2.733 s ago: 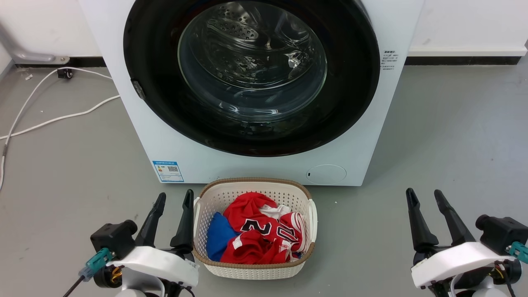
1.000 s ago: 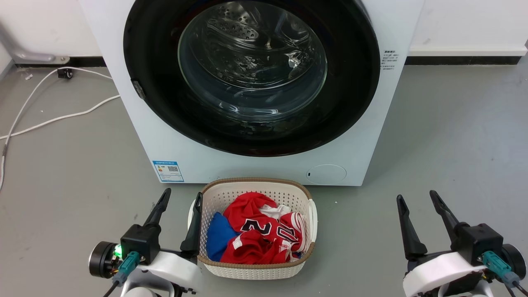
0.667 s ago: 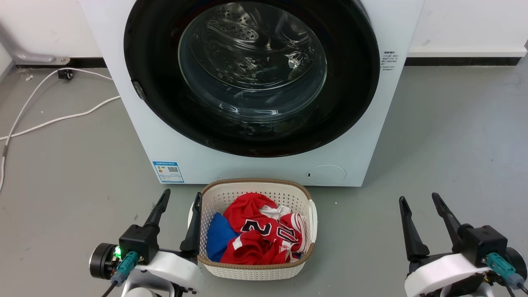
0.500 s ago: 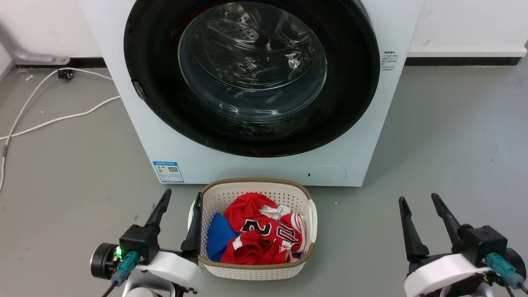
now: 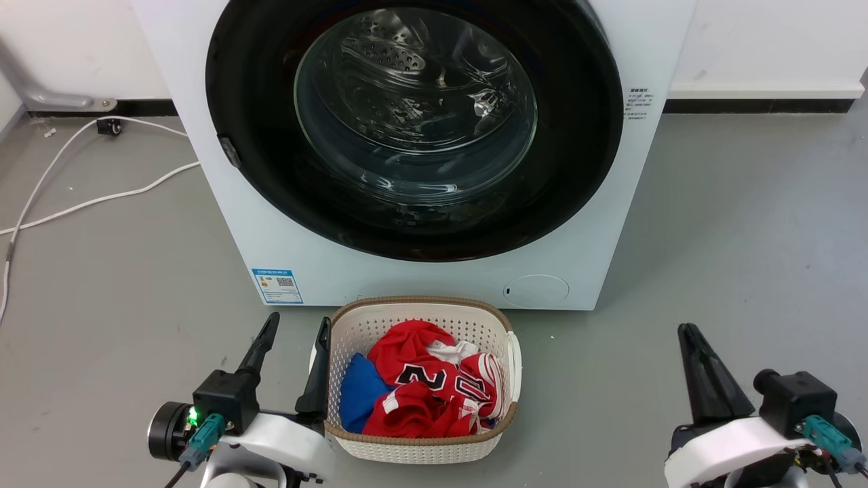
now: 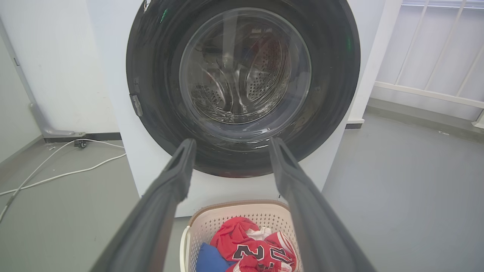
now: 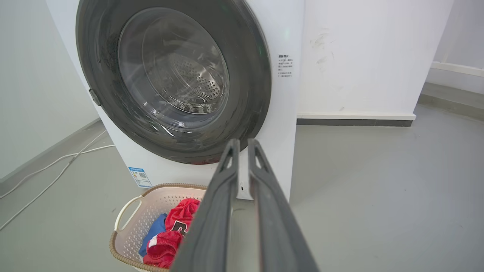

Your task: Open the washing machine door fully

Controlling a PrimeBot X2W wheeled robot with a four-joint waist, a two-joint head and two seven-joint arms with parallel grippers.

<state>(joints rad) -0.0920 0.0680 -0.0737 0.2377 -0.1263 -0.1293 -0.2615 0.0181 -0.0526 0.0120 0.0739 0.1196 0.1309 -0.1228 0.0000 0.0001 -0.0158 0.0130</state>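
The grey smooth floor (image 5: 746, 224) takes most of the head view. On it, against a white wall, stands the big white front-loading washing machine (image 5: 271, 251). Nearly the whole front of it is covered by the large round glossy black washing machine door (image 5: 583, 135). The door lies flat against the machine, so it is closed. Through its clear bulging glass window (image 5: 413, 108) the perforated steel drum can be seen. A small dark latch piece (image 5: 228, 150) sits on the door's left edge.

Directly in front of the machine, on the floor, is a white plastic laundry basket (image 5: 420, 451) with a brown woven rim. Inside it lie a crumpled red jersey (image 5: 420, 379) with a dark number and a blue cloth (image 5: 356, 390).

The left gripper (image 5: 297, 324) is low at the left, well apart from the door. Its two dark fingers are spread wide and hold nothing. The inner finger is just at the basket's left rim; I cannot tell if it touches. The right gripper (image 5: 692, 332) is low at the right, over bare floor. Its fingers are brought together with only a thin slit between them, and nothing is in them.

A white cable (image 5: 102, 198) runs over the floor left of the machine. Low on the machine's front are a blue label sticker (image 5: 277, 286) at the left and a round cap (image 5: 536, 290) at the right.
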